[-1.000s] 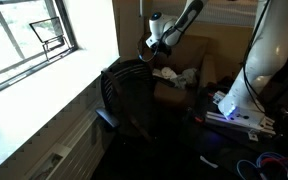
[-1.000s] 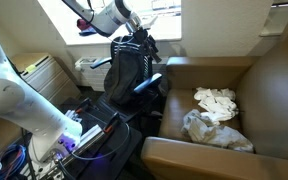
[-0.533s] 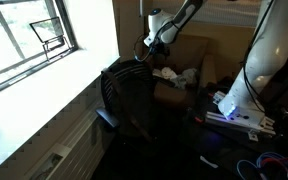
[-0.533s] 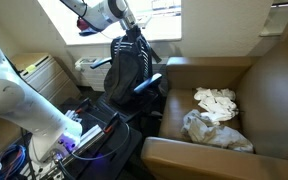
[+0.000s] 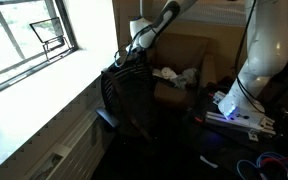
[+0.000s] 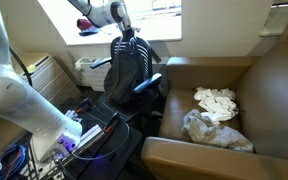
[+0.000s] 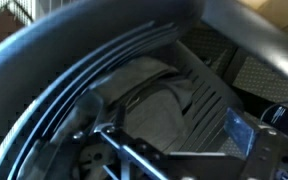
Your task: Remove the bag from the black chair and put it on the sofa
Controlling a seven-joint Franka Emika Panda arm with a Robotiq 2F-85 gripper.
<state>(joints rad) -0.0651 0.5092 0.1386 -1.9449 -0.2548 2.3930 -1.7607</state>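
The black chair (image 5: 124,92) stands between the window and the sofa (image 5: 189,55). The dark bag (image 6: 130,68) rests against the chair's back; its straps stick out near the top. In the wrist view the bag (image 7: 154,100) shows as dark grey fabric inside the chair's curved back rim (image 7: 74,60). My gripper (image 5: 134,44) hovers just above the top of the chair back and bag, also seen in the other exterior view (image 6: 127,37). Its fingers (image 7: 169,150) are spread apart and hold nothing.
White cloth (image 6: 216,99) and a crumpled plastic bag (image 6: 214,128) lie on the brown sofa seat (image 6: 254,90). The window sill (image 5: 44,85) runs beside the chair. The robot base (image 5: 246,95) and cables stand near the sofa.
My gripper has moved from over the sofa side towards the window, and now sits above the top of the chair back. The bag and chair have not moved.
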